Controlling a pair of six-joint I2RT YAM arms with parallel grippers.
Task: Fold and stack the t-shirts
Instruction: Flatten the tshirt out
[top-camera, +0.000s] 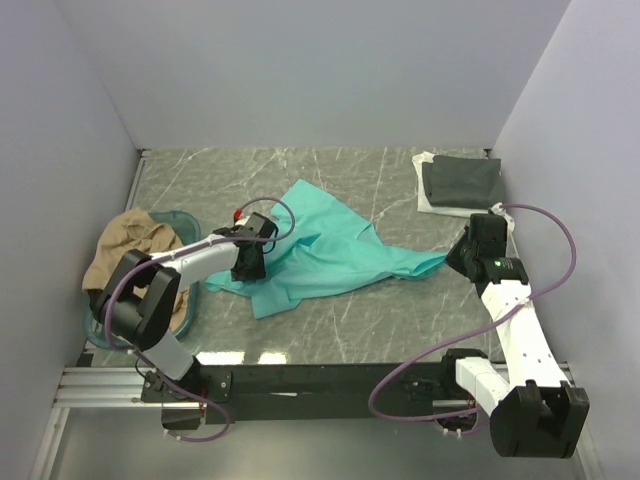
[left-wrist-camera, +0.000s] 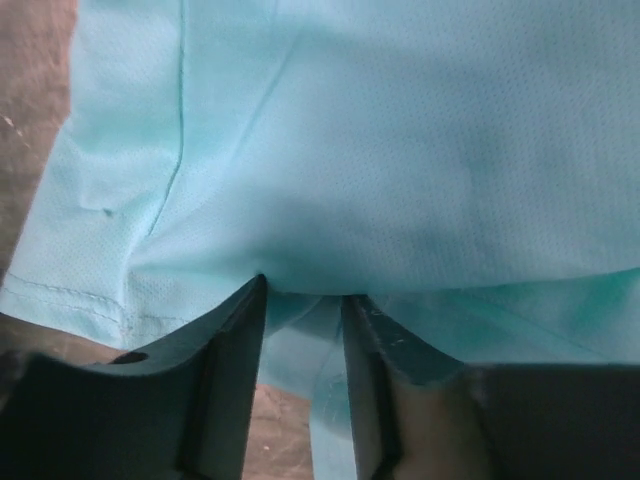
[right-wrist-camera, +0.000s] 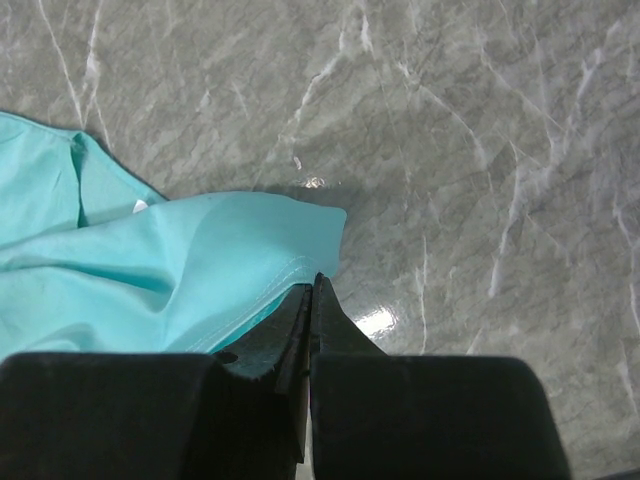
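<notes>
The teal shirt (top-camera: 320, 255) sprawls mid-table, with the left gripper (top-camera: 248, 268) closing on a fold at its left edge beside the basket (top-camera: 185, 217) holding the tan shirt (top-camera: 125, 250), and the right gripper (top-camera: 458, 255) pinching its right tip, near the grey shirt (top-camera: 462, 182) lying on the white shirt (top-camera: 425, 195).

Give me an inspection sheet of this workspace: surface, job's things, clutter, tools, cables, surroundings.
Surface: grey marbled table, bare in front and behind.
Job's things: teal t-shirt crumpled at centre, unfolded; tan t-shirt bunched in and over the basket; dark grey t-shirt folded on the white t-shirt in the far right corner.
Clutter: teal basket at the left edge.
Tools: left tool closing on a fold at the teal t-shirt's left side; right tool closed on its right tip.
Cables: purple cables loop from both arms.
Surroundings: pale walls on three sides.
</notes>
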